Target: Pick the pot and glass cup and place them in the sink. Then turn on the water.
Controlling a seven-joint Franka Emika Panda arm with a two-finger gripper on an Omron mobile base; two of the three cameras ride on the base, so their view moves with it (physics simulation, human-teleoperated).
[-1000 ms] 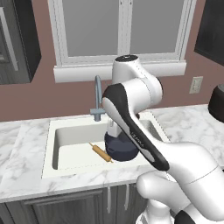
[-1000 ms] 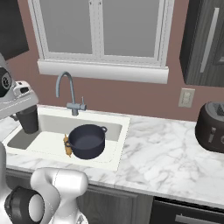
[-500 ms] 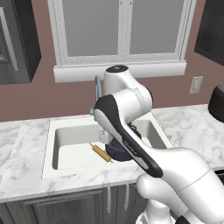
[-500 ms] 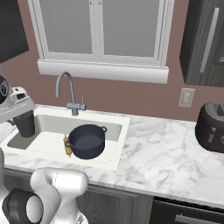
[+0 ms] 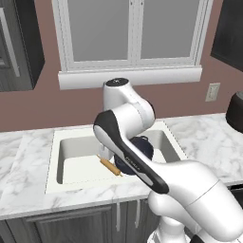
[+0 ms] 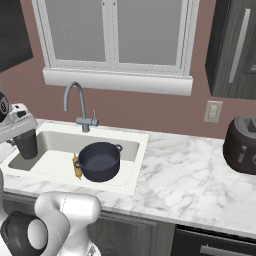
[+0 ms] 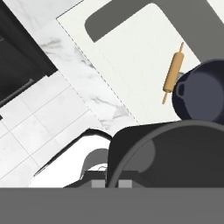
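Note:
The dark navy pot [image 6: 100,161] stands in the white sink [image 6: 50,162], right of its middle, and my arm partly covers the pot [image 5: 142,148] in the left base view. My gripper [image 6: 24,136] is shut on the glass cup [image 6: 26,145], a dark tumbler held upright high near the sink's front edge. It does not touch the basin floor. In the hand view the cup [image 7: 175,153] looms close, with the pot [image 7: 205,92] beyond it. The grey gooseneck faucet [image 6: 75,102] rises behind the basin; no water runs from it.
A wooden rolling pin [image 6: 77,167] lies in the sink against the pot's left side, also the rolling pin [image 5: 110,166]. A dark toaster [image 6: 242,145] stands on the marble counter [image 6: 185,180] at the right. A wall socket [image 6: 214,111] sits above it.
My arm has swung left and the gripper has carried the glass cup left and slightly down. Pot and rolling pin have not moved.

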